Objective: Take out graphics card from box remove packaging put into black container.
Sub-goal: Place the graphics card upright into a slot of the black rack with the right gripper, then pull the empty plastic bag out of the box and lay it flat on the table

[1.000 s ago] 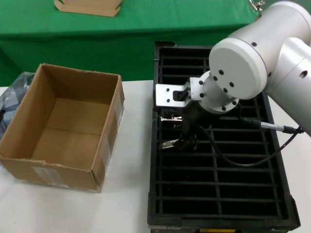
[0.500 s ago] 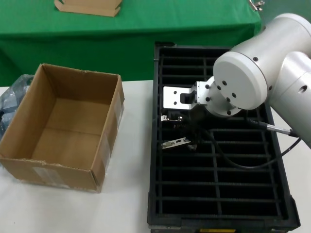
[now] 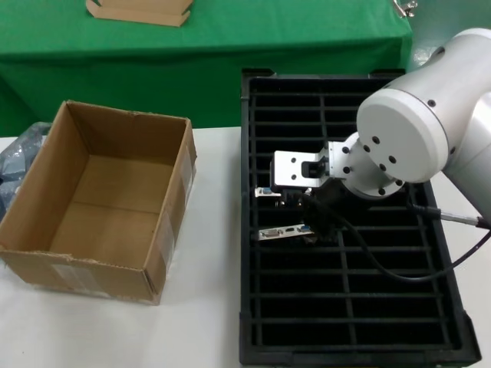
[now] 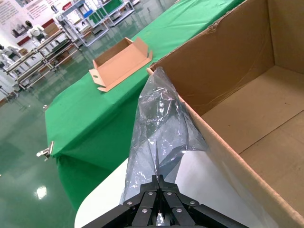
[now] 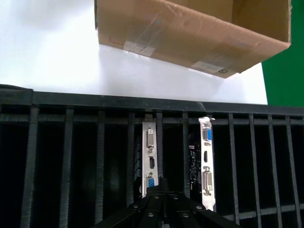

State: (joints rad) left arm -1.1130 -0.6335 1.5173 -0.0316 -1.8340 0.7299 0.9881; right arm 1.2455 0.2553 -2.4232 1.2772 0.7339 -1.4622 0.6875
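**Card slotted, bag pinched**

While my right claw (image 3: 311,218) hangs over the black container (image 3: 430,337), clenched on nothing, the graphics card (image 5: 150,159) stands in a slot. At nine o'clock, my left claw (image 4: 159,183) grips the packaging (image 4: 159,137) beside the box (image 3: 107,268).

- The right end effector (image 3: 311,218) now sits farther toward the black container (image 3: 437,322)'s right edge and slightly nearer its front edge than a second ago.
- The graphics card (image 3: 282,231) under it now stands lower in its slot, its silver bracket level rather than tilted, by the container's left edge.
- The packaging (image 3: 17,157) by the box (image 3: 100,272)'s left wall shows less, pulled toward the tabletop's left edge.
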